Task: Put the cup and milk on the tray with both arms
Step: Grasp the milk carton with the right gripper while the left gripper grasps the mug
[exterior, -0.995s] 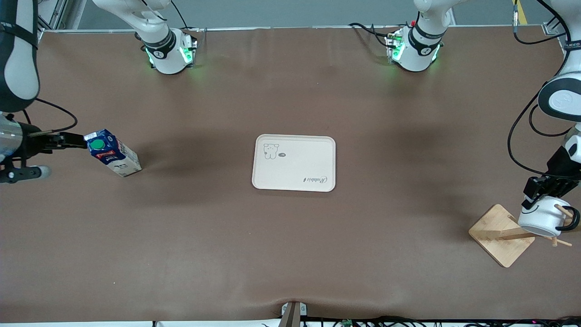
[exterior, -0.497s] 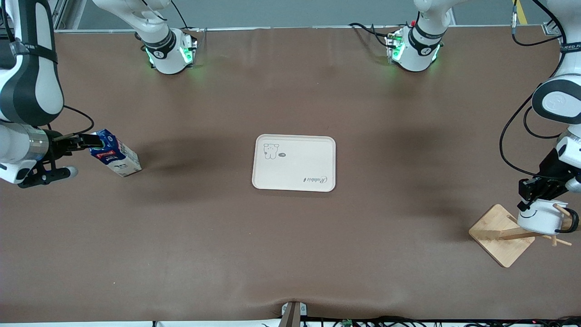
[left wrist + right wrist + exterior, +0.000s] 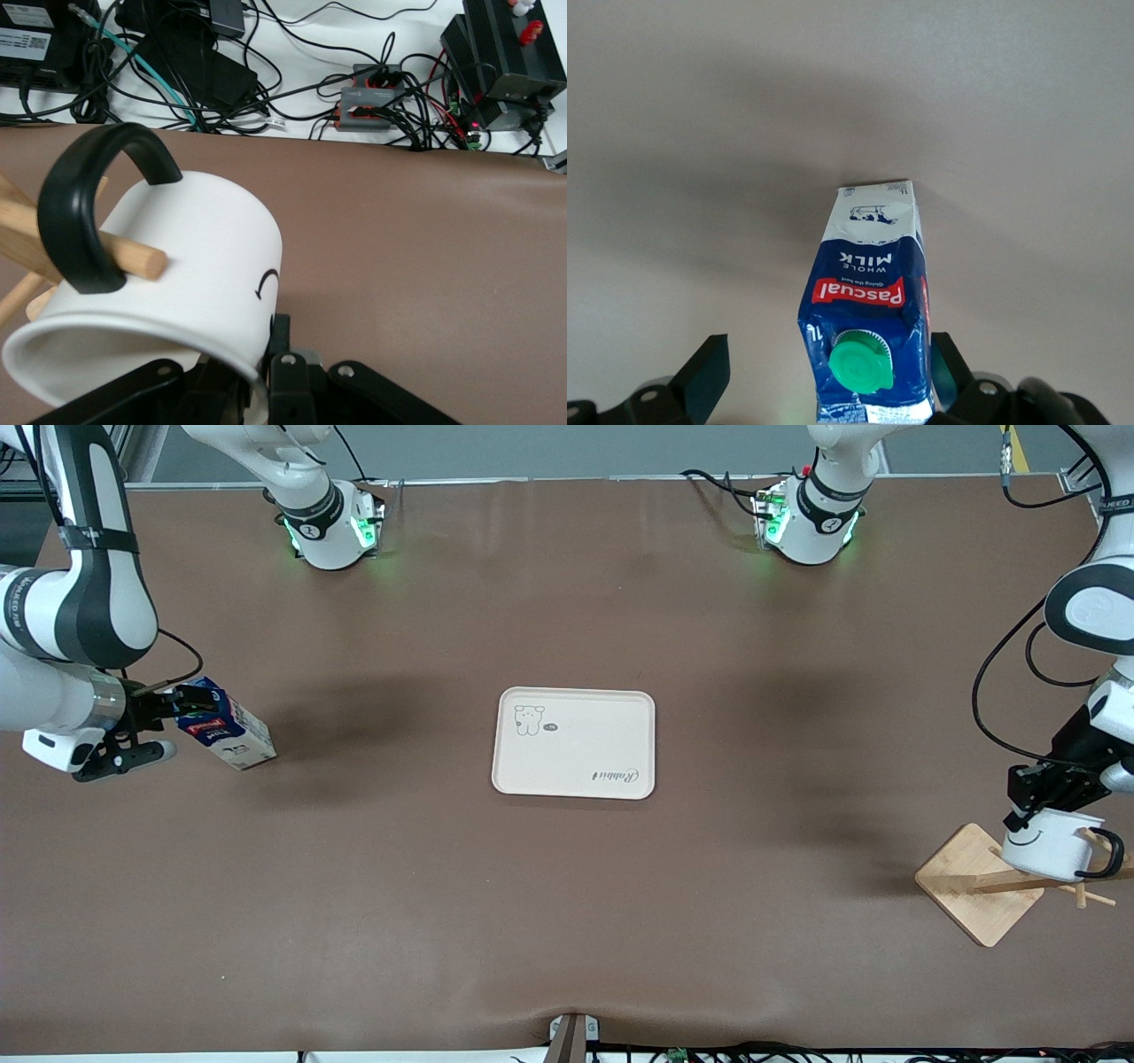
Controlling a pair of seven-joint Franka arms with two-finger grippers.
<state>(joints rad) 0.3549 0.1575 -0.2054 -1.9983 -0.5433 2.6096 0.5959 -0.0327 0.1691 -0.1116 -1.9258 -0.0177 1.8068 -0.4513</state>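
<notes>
Right end effector (image 3: 182, 707) sits at the top of the small tall milk carton (image 3: 226, 731), the one with the dark blue top, green round cap, red label and white lower part. In the right wrist view its two fingers (image 3: 704, 376) stand spread wide on either side of the blue top, apart from it, holding nothing. The milk carton stands on the brown surface (image 3: 399, 886) toward the right arm's end, well apart from the flat cream rectangular tray (image 3: 574, 742) with the bear drawing at the middle.

Left end effector (image 3: 1045, 790) is at the small white mug (image 3: 1052, 843) with the black smiley face and black loop handle. The mug hangs tilted by its handle (image 3: 84, 217) on a wooden peg (image 3: 133, 259) of the bamboo rack (image 3: 974, 881), toward the left arm's end. In the left wrist view the fingers lie at the mug's rim, and they are pinching it.

Judging the step as the twin grasp:
- Right: the carton looks light and tall, so close squarely on the flat sides below the cap, not on the sloped top, or it may tip or twist.
- Left: the handle is hooked over the peg, so draw the mug off along the peg's line before lifting; a straight pull upward could drag the rack.
</notes>
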